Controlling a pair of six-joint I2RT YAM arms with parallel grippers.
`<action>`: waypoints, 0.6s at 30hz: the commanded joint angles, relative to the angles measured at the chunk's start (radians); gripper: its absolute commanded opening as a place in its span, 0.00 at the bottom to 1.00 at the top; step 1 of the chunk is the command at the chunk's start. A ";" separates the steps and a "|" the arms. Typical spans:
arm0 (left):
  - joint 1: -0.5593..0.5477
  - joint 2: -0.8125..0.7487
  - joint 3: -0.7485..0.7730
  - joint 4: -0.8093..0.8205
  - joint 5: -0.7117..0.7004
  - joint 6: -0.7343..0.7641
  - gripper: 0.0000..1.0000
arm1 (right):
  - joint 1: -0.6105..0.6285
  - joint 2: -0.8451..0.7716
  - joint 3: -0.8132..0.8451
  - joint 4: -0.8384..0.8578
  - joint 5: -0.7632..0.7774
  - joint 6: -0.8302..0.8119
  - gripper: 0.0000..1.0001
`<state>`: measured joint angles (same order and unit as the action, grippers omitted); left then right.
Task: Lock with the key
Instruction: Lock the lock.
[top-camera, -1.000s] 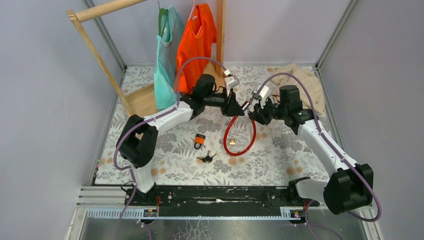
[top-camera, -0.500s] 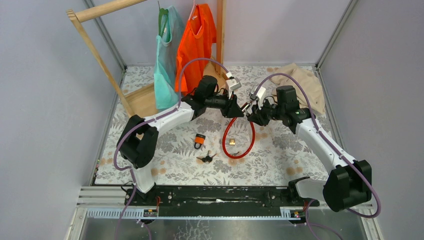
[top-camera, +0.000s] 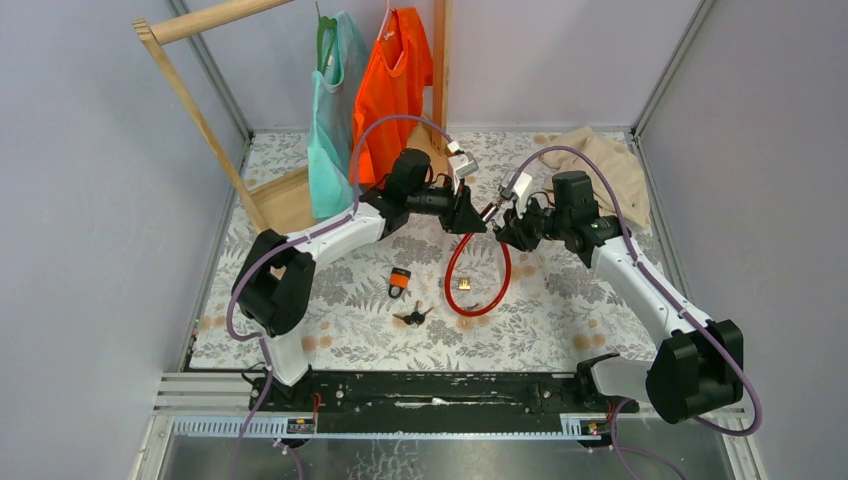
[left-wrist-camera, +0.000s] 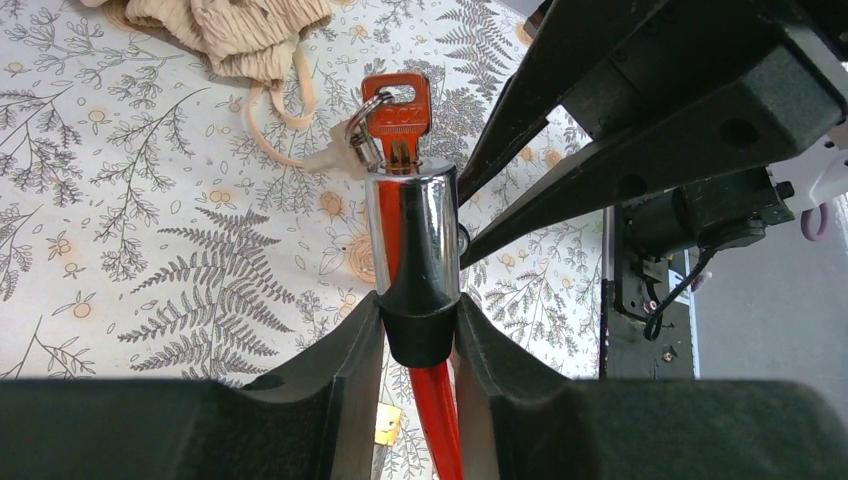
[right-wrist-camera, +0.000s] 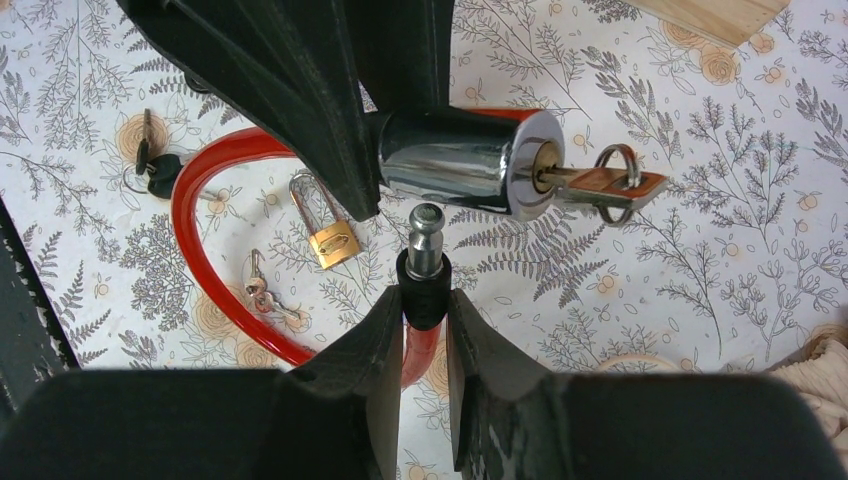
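Observation:
A red cable lock (top-camera: 478, 272) hangs in a loop between my two grippers above the table. My left gripper (left-wrist-camera: 418, 335) is shut on the black collar of its chrome lock barrel (left-wrist-camera: 410, 225); an orange-headed key (left-wrist-camera: 398, 108) with a ring sits in the barrel's keyhole. The barrel (right-wrist-camera: 455, 165) and key (right-wrist-camera: 600, 185) also show in the right wrist view. My right gripper (right-wrist-camera: 425, 315) is shut on the black collar of the cable's metal pin end (right-wrist-camera: 426, 235), whose tip is just below the barrel's side, a small gap apart.
On the table lie a brass padlock (right-wrist-camera: 330, 235), small keys (right-wrist-camera: 260, 292), black-headed keys (top-camera: 412, 316) and an orange padlock (top-camera: 400, 281). A beige cloth (top-camera: 600, 160) lies back right. A wooden rack with teal and orange shirts (top-camera: 370, 90) stands back left.
Both grippers shifted slightly. Both grips are unchanged.

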<state>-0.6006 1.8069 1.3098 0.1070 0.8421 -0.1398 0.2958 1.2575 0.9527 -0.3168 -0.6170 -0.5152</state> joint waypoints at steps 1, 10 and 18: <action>-0.001 -0.045 -0.016 0.091 0.021 0.007 0.00 | 0.017 -0.005 0.046 0.014 -0.030 0.019 0.00; -0.030 -0.051 -0.018 0.049 0.012 0.060 0.00 | 0.017 0.000 0.070 0.002 -0.026 0.022 0.00; -0.035 -0.046 0.003 0.025 0.003 0.071 0.00 | 0.017 0.005 0.065 -0.006 -0.026 0.023 0.00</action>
<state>-0.6209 1.7908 1.2930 0.1112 0.8448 -0.1123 0.2985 1.2633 0.9680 -0.3359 -0.6125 -0.5106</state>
